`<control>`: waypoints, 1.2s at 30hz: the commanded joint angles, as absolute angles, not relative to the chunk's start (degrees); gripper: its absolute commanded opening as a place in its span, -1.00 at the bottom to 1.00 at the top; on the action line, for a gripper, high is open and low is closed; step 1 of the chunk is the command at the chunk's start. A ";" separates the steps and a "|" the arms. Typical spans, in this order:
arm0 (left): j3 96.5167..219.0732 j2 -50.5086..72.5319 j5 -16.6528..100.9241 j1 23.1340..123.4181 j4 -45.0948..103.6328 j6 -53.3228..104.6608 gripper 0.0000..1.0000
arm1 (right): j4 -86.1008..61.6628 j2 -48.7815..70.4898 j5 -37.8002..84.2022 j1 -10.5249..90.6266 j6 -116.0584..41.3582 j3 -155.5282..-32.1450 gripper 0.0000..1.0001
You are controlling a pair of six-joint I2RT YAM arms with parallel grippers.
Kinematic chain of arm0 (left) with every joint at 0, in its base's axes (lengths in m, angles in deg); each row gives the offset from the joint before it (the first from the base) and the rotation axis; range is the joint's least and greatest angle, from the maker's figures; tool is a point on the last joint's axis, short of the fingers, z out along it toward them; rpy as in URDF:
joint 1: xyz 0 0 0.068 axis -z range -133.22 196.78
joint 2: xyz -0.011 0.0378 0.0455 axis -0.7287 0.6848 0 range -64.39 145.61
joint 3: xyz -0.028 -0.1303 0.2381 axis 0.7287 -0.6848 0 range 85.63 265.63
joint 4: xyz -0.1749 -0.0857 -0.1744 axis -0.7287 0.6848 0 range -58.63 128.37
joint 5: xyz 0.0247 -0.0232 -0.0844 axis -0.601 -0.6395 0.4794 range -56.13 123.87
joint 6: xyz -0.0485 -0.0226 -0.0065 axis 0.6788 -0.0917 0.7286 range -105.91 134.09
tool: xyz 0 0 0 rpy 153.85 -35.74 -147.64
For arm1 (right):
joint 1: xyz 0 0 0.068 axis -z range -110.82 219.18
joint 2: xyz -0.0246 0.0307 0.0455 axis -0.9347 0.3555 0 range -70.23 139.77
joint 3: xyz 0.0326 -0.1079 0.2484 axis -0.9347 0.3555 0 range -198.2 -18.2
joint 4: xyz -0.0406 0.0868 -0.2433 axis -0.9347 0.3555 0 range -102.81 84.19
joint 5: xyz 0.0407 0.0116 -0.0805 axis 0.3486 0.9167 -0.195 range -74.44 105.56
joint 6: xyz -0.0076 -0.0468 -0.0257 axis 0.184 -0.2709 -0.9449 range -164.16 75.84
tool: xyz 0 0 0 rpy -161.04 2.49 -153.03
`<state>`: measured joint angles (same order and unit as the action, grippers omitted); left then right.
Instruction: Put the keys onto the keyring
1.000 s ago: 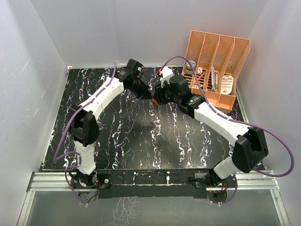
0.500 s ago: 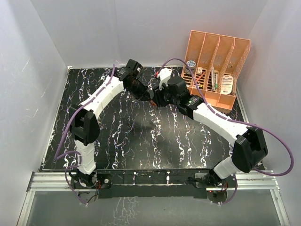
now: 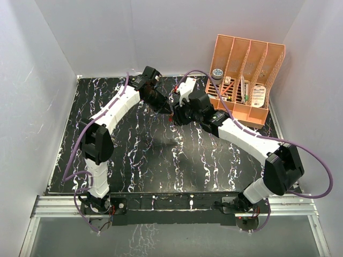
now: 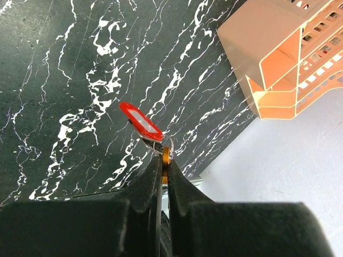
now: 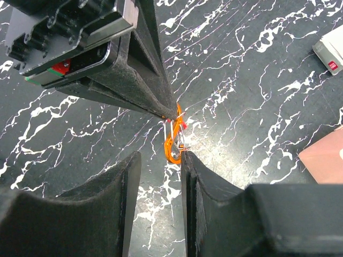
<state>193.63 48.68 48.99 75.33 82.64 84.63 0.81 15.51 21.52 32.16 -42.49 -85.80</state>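
Observation:
My left gripper (image 4: 163, 159) is shut on the orange keyring (image 4: 166, 158) and holds it above the black marbled table. The red key (image 4: 140, 121) tag hangs from a thin wire loop at the ring, just past the fingertips. In the right wrist view the left gripper's fingers (image 5: 144, 80) reach in from the upper left, holding the keyring (image 5: 172, 142) by its top. My right gripper (image 5: 159, 155) is open, and its right fingertip touches the ring's lower end. In the top view both grippers (image 3: 163, 106) (image 3: 177, 114) meet at the table's far middle.
An orange slotted file rack (image 3: 246, 75) with small items stands at the back right, also seen in the left wrist view (image 4: 278, 59). A white box (image 5: 329, 53) with a red mark lies near it. The table's far edge meets the white wall (image 4: 278, 176).
The right arm has moved left and forward, bringing its open gripper up to the keyring. The left gripper has shifted slightly left, still holding the ring.

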 commanded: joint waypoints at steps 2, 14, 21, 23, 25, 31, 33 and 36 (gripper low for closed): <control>195.65 48.20 52.59 75.12 84.36 85.03 -1.00 | -1.86 16.75 20.96 31.59 -43.30 -86.21 -0.32; 195.24 47.77 52.90 75.03 84.11 84.78 -1.00 | -3.49 17.78 19.27 31.25 -42.99 -86.32 -0.44; 194.80 47.90 53.47 75.06 83.75 84.88 -1.00 | -3.97 17.53 18.28 31.12 -43.02 -86.22 -0.66; 194.71 47.91 53.33 75.06 83.79 84.94 -1.00 | -4.11 17.58 18.24 31.12 -43.02 -86.20 -0.73; 194.67 47.86 53.53 75.06 83.76 84.98 -1.00 | -4.20 17.54 18.01 31.10 -43.02 -86.14 -0.79; 194.31 47.97 54.70 74.90 83.13 84.96 -1.00 | -4.63 17.31 16.92 30.89 -43.37 -85.80 -0.97; 194.18 48.07 55.27 74.74 82.66 84.87 -1.00 | -4.64 17.19 16.66 30.86 -43.52 -85.66 -1.00; 193.91 48.25 55.88 74.64 82.14 84.68 -1.00 | -4.88 16.98 16.52 30.88 -43.56 -85.32 -1.00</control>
